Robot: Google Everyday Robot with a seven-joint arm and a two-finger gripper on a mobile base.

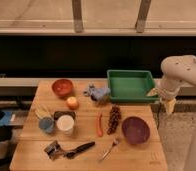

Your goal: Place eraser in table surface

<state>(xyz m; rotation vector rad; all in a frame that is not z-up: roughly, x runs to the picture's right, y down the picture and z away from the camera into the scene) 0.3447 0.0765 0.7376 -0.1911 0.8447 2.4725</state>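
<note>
The eraser (62,114) is a small flat black block lying on the table surface (141,156), just behind the white cup (65,124) on the left side. My gripper (168,106) hangs from the white arm (178,70) beyond the table's right edge, beside the right end of the green tray (131,85). It is far to the right of the eraser and nothing shows in it.
On the table are a red bowl (62,87), an orange (71,102), a blue-grey cloth (97,93), a red pepper (99,125), grapes (113,119), a purple bowl (136,130), a fork (110,147), a black-handled utensil (81,148), a metal clip tool (53,149) and a blue cup (46,124).
</note>
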